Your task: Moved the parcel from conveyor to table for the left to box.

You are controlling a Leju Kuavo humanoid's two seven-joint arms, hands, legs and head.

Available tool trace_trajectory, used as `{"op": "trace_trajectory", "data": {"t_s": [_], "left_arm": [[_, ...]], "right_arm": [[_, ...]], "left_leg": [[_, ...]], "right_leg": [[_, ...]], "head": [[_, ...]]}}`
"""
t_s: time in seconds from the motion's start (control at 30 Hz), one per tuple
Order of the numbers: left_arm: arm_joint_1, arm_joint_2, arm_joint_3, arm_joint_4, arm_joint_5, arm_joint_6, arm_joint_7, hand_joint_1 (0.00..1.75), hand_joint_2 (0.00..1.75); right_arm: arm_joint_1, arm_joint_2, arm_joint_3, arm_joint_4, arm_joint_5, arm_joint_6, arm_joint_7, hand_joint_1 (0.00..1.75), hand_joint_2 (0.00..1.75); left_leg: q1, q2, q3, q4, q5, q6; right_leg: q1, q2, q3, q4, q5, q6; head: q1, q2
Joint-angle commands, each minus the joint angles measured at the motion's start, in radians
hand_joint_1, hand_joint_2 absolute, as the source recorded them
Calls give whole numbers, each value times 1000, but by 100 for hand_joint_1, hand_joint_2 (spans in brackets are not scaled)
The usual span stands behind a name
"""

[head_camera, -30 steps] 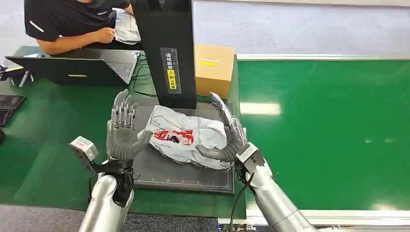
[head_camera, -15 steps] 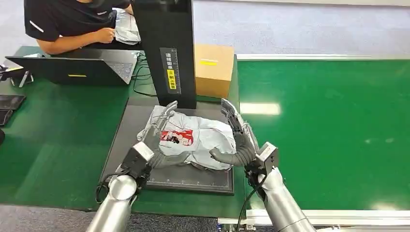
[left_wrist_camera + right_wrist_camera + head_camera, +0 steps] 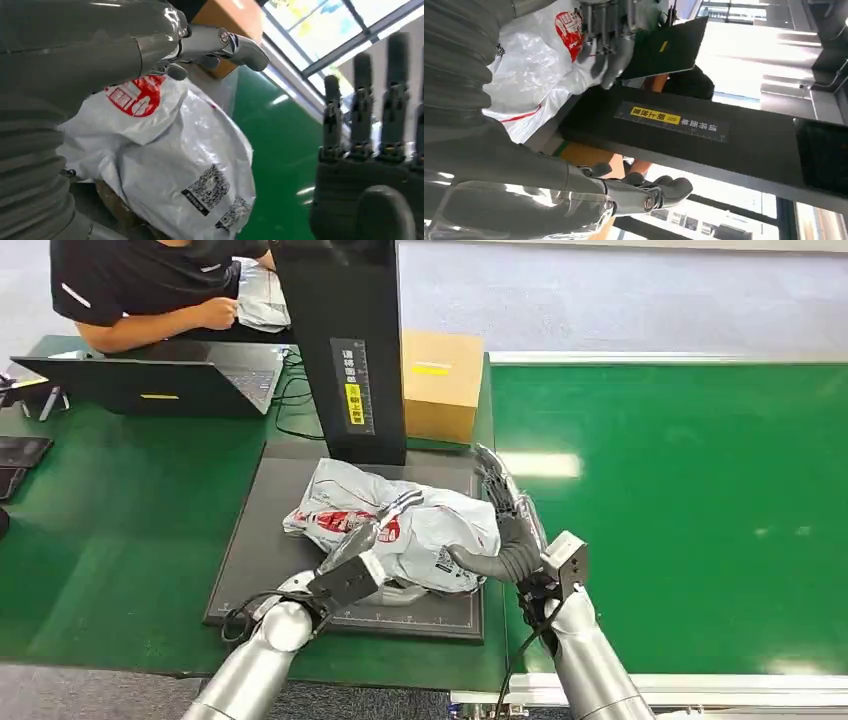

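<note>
Parcel lies lengthwise across the table, left-right.

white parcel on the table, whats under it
The white parcel lies on a black mat, with the left hand at its near edge. The mat beneath it is covered.

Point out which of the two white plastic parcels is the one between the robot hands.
The white parcel with the red print, lying on the black mat between the left robot hand and right robot hand. The other parcel is with the person.
</note>
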Motion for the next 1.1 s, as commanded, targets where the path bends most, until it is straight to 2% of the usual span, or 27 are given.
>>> {"op": "trace_trajectory", "data": {"t_s": [0.03,0.1,0.13,0.37,0.5,0.57,0.6,0.63,0.67,0.7,0.73,1.1], "left_arm": [[-82,15,-15,194,-36,54,69,0,175],[-90,16,-10,208,-86,123,118,0,175],[-96,9,8,224,-119,206,168,0,175],[-84,11,76,198,-148,283,157,2,175],[-64,10,88,155,-160,299,144,17,175],[-56,8,94,141,-161,296,143,37,175],[-56,8,94,141,-161,296,143,37,175],[-54,8,96,139,-164,297,141,108,175],[-52,9,96,137,-166,300,140,148,175],[-52,9,96,137,-166,300,140,148,175],[-51,9,98,136,-167,301,138,175,175],[-46,9,92,138,-197,306,146,175,175]], "right_arm": [[4,17,-50,42,4,-7,1,0,175],[8,18,-54,36,6,-9,1,0,175],[15,21,-60,28,11,-11,4,0,175],[21,27,-63,29,20,-10,12,0,175],[20,29,-61,30,22,-7,12,0,175],[18,29,-59,31,21,-3,11,0,175],[16,30,-59,30,21,-3,11,0,175],[14,30,-59,35,21,-4,11,0,175],[14,29,-59,36,22,-4,11,0,175],[14,29,-59,36,22,-4,11,0,175],[12,29,-59,39,22,-4,10,0,175],[8,31,-62,48,20,-8,10,0,175]], "left_leg": [[0,-1,3,-2,1,-2],[1,0,3,-2,0,-2],[0,-1,2,-1,0,-1],[0,0,3,-2,0,-2],[0,1,1,-1,0,-1],[1,1,3,-1,0,-2],[0,1,2,-1,0,-1],[0,1,1,-1,0,-1],[1,1,2,-1,0,-2],[0,1,1,-1,0,-1],[1,1,2,-1,0,-2],[1,1,2,-1,0,-2]], "right_leg": [[0,-1,3,-2,0,-1],[1,0,3,-1,0,-1],[0,-1,2,-1,0,-1],[0,0,3,-1,0,-1],[0,1,1,0,0,-1],[1,0,3,-1,0,-1],[0,1,2,-1,0,-1],[0,1,1,0,0,-1],[1,1,2,-1,0,-1],[0,1,1,0,0,-1],[1,0,2,-1,0,-1],[1,1,2,-1,0,-1]], "head": [[0,0],[0,0],[0,0],[0,0],[0,0],[0,0],[0,0],[0,0],[0,0],[0,0],[0,0],[0,0]]}}
